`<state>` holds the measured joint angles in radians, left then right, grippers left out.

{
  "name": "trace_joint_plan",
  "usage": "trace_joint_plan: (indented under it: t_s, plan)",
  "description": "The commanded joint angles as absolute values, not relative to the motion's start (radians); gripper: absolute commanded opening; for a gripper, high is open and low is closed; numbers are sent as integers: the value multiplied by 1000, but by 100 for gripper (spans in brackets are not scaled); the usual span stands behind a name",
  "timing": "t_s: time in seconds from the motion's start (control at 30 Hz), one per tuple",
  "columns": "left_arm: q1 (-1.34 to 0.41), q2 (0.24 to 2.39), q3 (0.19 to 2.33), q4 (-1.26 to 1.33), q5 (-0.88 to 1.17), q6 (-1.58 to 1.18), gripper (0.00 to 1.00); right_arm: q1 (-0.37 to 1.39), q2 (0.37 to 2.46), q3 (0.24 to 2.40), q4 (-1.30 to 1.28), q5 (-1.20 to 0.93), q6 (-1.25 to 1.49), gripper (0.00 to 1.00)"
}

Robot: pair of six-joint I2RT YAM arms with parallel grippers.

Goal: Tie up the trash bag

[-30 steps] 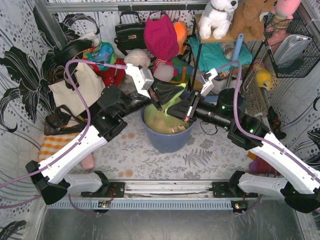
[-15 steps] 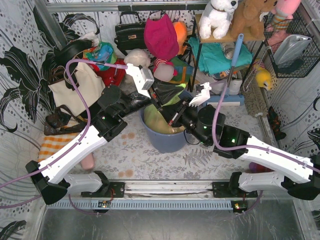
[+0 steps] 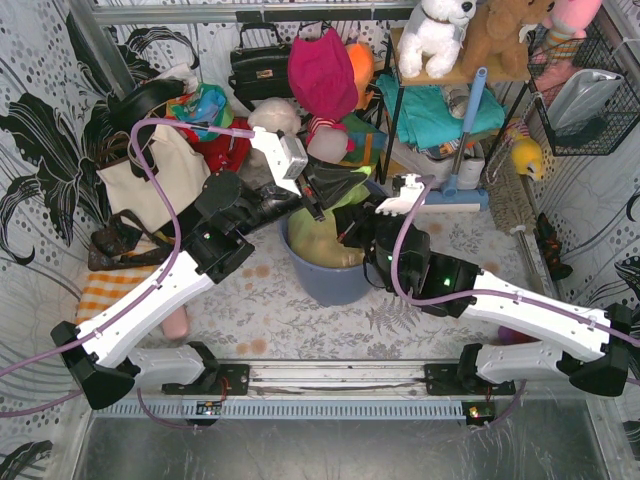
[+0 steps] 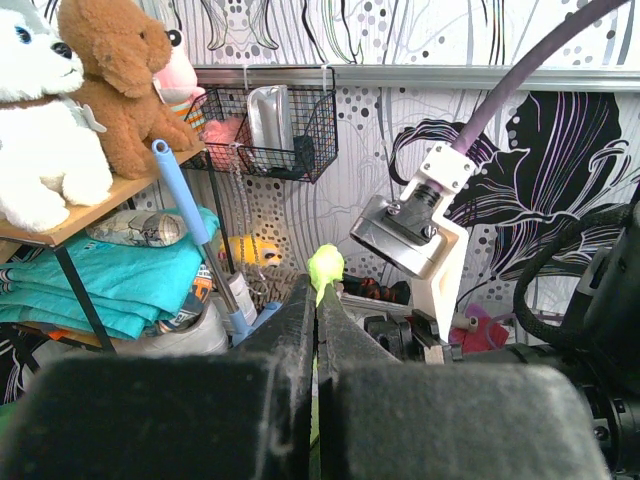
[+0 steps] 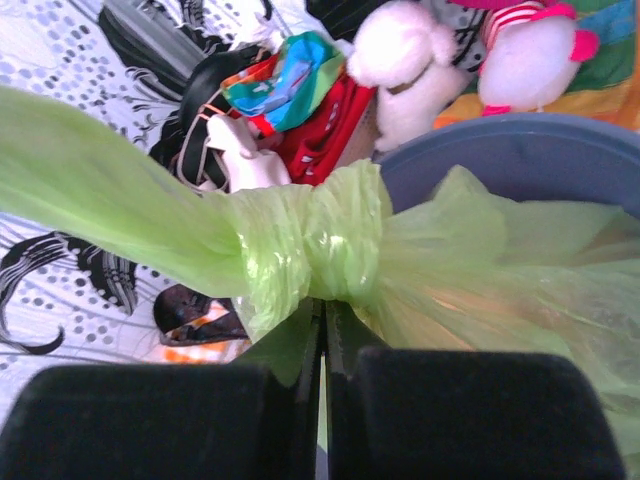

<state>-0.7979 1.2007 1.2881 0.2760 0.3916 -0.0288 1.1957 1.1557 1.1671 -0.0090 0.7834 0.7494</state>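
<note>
Both arms reach forward and inward. The left gripper (image 4: 317, 296) and the right gripper (image 5: 323, 312), just beside it, have jaws pressed together, each pinching the trash bag (image 5: 320, 240).

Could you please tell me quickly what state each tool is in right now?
Left tool: closed, pinching a tail of the trash bag.
Right tool: closed on the trash bag just under its knot.

Fixed overhead view from behind — two close wrist views, trash bag (image 5: 310, 240) in all.
</note>
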Motion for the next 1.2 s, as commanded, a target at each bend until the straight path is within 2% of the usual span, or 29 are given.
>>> trace_joint_plan:
  t_s: [0.0,0.17,0.4,0.53,0.57,0.7,0.8,0.97,1.17]
  plan:
    - [-798,1172,1284,293,374,-27,0,1201,1122,1133,38,899,692,0]
    - [-798,1167,1292,287,395,-32,2,1201,1130,1120,88,935,641,0]
    - [-798,1138,1265,284,376,-35,2,1182,1153,1075,314,1003,454,0]
    - [-798,1106,1248,267,347,-34,5,1124,1155,1074,302,959,478,0]
    - [-798,1096,1240,264,332,-32,7,1114,1156,1075,295,950,486,0]
    - [-798,1043,1194,253,247,-25,33,1090,1163,1079,279,915,501,0]
    - [-798,1005,1163,234,140,-27,46,1086,1171,1092,266,902,503,0]
    - [-793,975,1133,172,-114,-48,55,1079,1181,1099,256,887,512,0]
    - [-662,1072,1218,25,-36,-140,62,1076,1183,1109,235,869,520,0]
